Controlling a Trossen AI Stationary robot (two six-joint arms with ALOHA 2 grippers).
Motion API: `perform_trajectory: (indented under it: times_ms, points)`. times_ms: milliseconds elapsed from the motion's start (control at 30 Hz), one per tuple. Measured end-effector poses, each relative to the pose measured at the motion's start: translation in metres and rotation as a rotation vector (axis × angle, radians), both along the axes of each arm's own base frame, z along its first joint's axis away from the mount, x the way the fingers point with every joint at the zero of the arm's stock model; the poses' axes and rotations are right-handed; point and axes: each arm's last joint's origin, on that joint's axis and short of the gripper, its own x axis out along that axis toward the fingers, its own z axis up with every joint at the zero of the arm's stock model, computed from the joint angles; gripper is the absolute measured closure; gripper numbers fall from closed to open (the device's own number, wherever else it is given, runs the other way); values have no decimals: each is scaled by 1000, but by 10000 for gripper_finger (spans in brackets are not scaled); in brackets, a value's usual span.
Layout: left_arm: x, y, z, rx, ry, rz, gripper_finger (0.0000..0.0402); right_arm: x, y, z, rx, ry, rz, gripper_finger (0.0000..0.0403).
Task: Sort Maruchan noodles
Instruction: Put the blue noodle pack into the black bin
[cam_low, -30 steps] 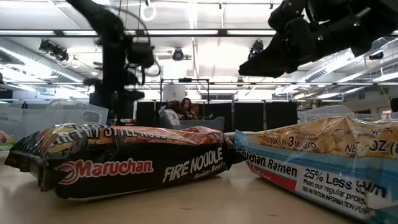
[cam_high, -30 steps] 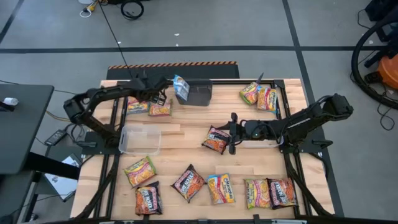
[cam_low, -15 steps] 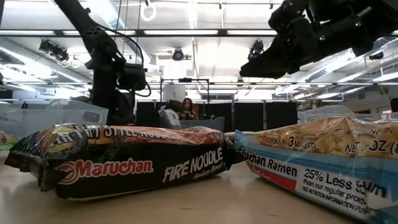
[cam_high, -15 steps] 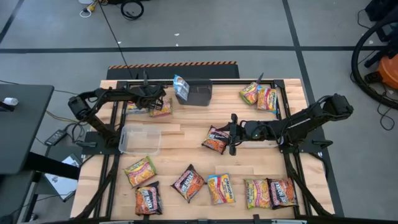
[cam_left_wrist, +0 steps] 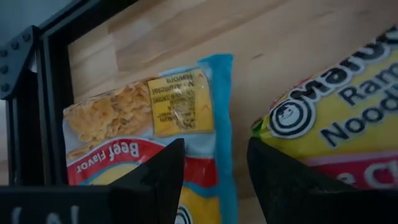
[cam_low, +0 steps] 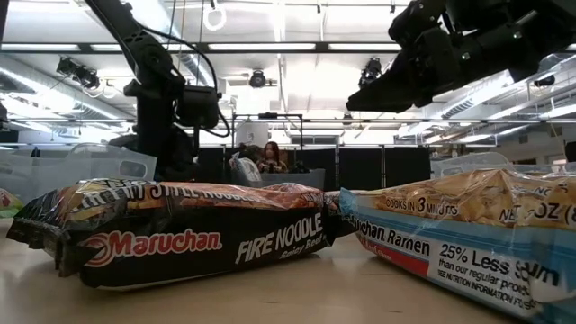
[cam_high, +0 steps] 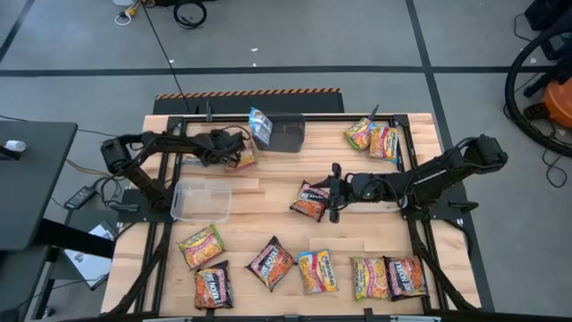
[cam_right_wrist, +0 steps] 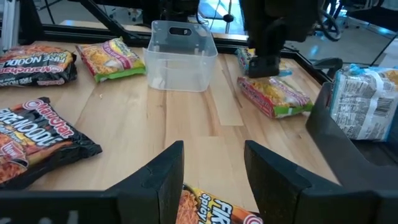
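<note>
High view: wooden table [cam_high: 268, 192] with a dark bin [cam_high: 284, 133] at its far edge, taken as landmark. Blue packet [cam_high: 260, 128] leans on the bin's left wall. Left gripper [cam_high: 234, 154] low just left of the bin, over two packets [cam_high: 241, 159] lying there. Clear tub [cam_high: 201, 200] nearer the camera, left of the bin. Right gripper [cam_high: 332, 191] right of and nearer than the bin, above a dark-label packet [cam_high: 312, 200]. Two more packets [cam_high: 374, 138] right of the bin; a row of six packets [cam_high: 298, 270] along the near edge.

Low view: black Fire Noodle packet [cam_low: 180, 234] and blue-label packet [cam_low: 468, 234] side by side up close; bin small behind them.

Left wrist view: fingers [cam_left_wrist: 163, 168] apart, nothing between them, above a blue-edged beef packet [cam_left_wrist: 143, 124] and a yellow packet [cam_left_wrist: 339, 115] side by side.

Right wrist view: fingers [cam_right_wrist: 166, 171] apart, unloaded, the dark-label packet's edge just below them; tub, bin and other arm beyond.
</note>
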Motion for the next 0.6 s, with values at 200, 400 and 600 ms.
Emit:
perform_trajectory:
  times_ms: [200, 400, 600]
  points:
    - [6, -17, 1, 32, 82, -92, 221, 0, -1, 0, -1, 0, -6, 229]
    - [4, -13, -13, 1, 187, -123, 223, 0, -2, 0, -1, 1, -8, 229]
    - [2, -6, -22, -19, 218, -94, 247, 0, -2, 0, 1, 0, -7, 229]
